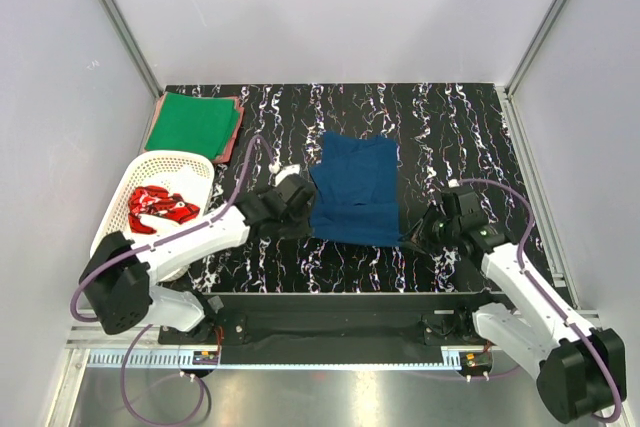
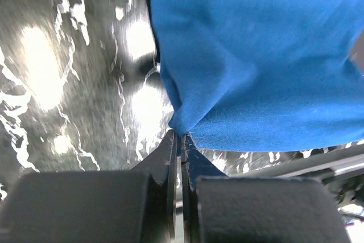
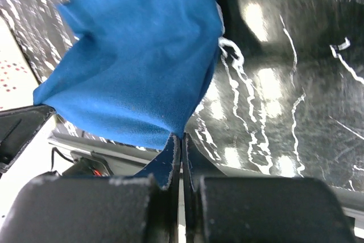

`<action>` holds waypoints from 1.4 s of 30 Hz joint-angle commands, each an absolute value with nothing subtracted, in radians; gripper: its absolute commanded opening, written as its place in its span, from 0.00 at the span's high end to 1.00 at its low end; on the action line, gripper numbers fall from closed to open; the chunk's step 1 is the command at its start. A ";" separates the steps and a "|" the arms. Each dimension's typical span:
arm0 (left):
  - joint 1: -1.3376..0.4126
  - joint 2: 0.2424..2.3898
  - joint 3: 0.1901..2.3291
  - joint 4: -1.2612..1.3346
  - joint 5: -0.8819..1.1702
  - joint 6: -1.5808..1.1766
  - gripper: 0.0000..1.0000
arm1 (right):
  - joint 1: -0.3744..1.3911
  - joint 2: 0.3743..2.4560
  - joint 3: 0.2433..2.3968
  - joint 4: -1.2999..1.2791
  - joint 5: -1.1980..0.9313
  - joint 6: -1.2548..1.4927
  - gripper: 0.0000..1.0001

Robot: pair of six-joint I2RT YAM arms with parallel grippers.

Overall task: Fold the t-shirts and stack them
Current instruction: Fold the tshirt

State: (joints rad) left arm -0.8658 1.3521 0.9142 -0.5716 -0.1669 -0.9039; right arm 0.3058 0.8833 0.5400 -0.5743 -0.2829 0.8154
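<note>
The dark navy blue cloth t-shirt [image 1: 355,190] lies spread in the middle of the black, white-veined marbled table [image 1: 450,127], its near hem towards the arms. The left gripper [image 2: 181,138] has its fingers pressed together on a bunched bit of the shirt's left near edge. The right gripper [image 3: 181,138] likewise pinches the right near corner, the cloth lifting a little at both pinches.

Off to the left stands a white plastic lattice basket [image 1: 175,157] with a crumpled red t-shirt with white print [image 1: 158,209] inside, just beside the left arm's elbow. In the far left corner a folded bright green t-shirt [image 1: 192,122] rests on a reddish-pink t-shirt [image 1: 233,137], well apart from the blue one.

Bare table shows beyond the shirt and to its right. White walls [image 1: 60,97] hem the table on both sides and at the back.
</note>
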 commanded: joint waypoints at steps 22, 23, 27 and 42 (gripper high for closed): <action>-0.517 1.755 1.564 -0.555 0.070 -0.489 1.00 | 0.206 1.452 1.193 -0.538 -0.126 0.640 1.00; -0.500 1.773 1.586 -0.534 0.090 -0.483 1.00 | 0.193 1.468 1.204 -0.531 -0.135 0.637 1.00; -0.466 1.879 1.701 -0.480 0.184 -0.482 1.00 | 0.164 1.545 1.258 -0.488 -0.181 0.612 1.00; -0.382 2.229 1.948 -0.347 0.333 -0.538 0.99 | 0.104 1.910 1.545 -0.440 -0.238 0.549 0.99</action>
